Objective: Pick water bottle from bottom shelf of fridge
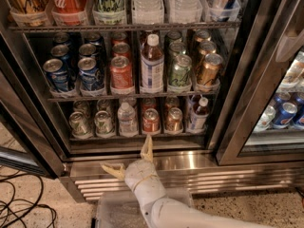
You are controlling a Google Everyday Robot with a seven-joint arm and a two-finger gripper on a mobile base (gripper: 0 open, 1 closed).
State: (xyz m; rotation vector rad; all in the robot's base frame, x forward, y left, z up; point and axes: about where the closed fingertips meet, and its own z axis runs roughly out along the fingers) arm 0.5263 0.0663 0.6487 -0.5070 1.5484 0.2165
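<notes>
Bench (95, 137), the bottom shelf of the fridge (199, 161). From its left edge: two silver-green cans (90, 123); the water bottle (127, 119), upright at the front edge, left of centre; a red can (151, 120); a copper can (174, 119); a small dark-drink bottle (199, 113) near the right edge. The end effector (130, 159) sits below the front edge, fingers spread wide, holding nothing.

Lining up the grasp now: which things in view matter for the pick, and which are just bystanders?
Job: water bottle; bottom shelf; fridge; end effector, open, low before the fridge's steel base.
Bystanders: tall reddish-drink bottle; small dark-drink bottle; red can beside the water bottle; floor cables.
</notes>
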